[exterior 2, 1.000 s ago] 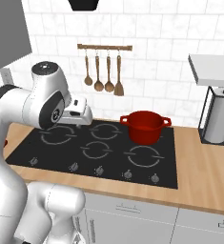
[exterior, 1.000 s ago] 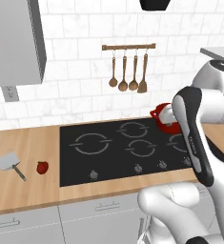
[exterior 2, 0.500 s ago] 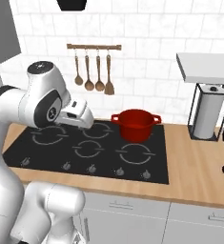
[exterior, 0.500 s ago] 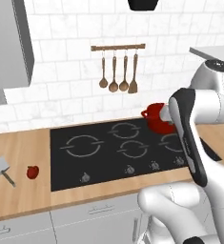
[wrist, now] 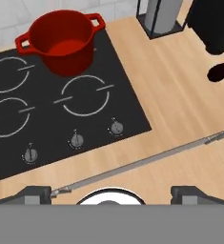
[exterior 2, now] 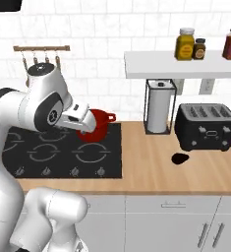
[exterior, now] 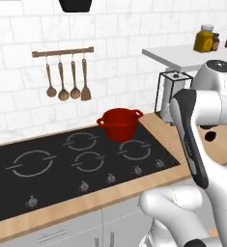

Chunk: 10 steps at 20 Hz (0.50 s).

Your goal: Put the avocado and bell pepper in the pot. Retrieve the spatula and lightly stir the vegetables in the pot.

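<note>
While the claw [wrist: 111, 193] hangs wide open and empty, the red pot [exterior: 119, 123] sits on the hob's far right burner.

- Left base view: from behind the arm on its left side, facing forward and down at the black cooktop [exterior: 81, 161] and tiled back wall; squat round bright-red pot [exterior: 119, 123] mid-frame, middle distance.
- Right base view: from behind on the right side, same facing, covers more of the light wooden counter [exterior 2: 166, 167] to the right, up to the black toaster [exterior 2: 206, 126].
- Hand view: steeply downward, above the counter's front edge, nearer than both base views.
- Shared by all three: pot [exterior 2: 100, 124] [wrist: 62, 41], cooktop [exterior 2: 58, 152] [wrist: 61, 107], counter [exterior: 158, 126] [wrist: 180, 119].
</note>
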Motion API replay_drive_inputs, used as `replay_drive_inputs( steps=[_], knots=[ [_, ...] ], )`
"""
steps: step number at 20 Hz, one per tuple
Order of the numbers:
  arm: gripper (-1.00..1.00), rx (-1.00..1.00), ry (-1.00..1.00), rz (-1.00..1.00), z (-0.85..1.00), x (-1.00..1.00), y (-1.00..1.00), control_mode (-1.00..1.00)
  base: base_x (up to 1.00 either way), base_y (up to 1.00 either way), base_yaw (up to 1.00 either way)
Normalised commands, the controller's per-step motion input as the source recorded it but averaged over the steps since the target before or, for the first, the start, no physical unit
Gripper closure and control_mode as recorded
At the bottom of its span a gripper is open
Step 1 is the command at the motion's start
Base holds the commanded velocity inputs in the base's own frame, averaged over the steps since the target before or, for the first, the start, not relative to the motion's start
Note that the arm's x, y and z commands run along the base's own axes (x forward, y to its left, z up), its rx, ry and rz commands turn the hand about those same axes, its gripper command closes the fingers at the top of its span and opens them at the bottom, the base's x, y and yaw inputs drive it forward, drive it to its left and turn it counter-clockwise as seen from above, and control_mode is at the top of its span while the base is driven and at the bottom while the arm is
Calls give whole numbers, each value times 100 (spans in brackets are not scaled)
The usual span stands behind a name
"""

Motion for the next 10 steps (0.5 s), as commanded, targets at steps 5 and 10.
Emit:
replay_drive_inputs(
  steps=[5,10],
  knots=[
    [-100,0,0,0,0,0,0,100,-3,-74,-26],
    [-100,0,0,0,0,0,0,100,4,-58,-8]
  ],
)
